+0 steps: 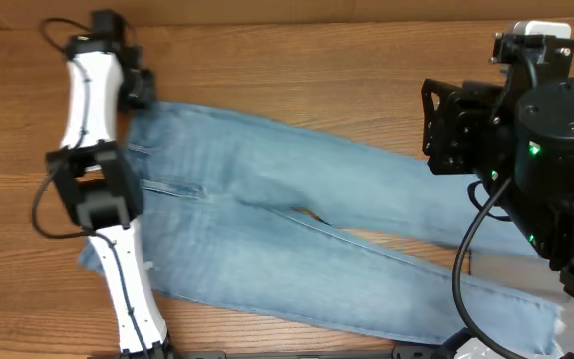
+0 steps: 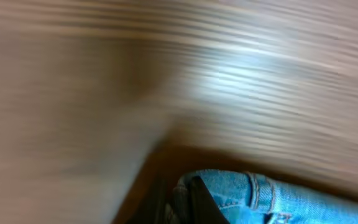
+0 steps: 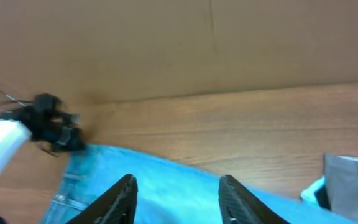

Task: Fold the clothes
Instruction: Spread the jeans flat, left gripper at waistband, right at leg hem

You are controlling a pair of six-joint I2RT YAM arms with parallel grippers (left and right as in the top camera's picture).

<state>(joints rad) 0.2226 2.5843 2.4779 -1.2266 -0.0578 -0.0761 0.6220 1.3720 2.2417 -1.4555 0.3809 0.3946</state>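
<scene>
The light-blue jeans lie spread on the wooden table, waistband at the left and legs running right. My left gripper is at the far corner of the waistband. In the blurred left wrist view its dark finger is pressed into the waistband beside a belt loop, shut on the denim. My right gripper is open and empty, its fingers wide apart above the jeans. The left gripper also shows in the right wrist view.
The black right arm hangs over the leg ends at the right. Grey trousers lie at the right and also show in the right wrist view, next to a bright blue item. A cardboard wall backs the table.
</scene>
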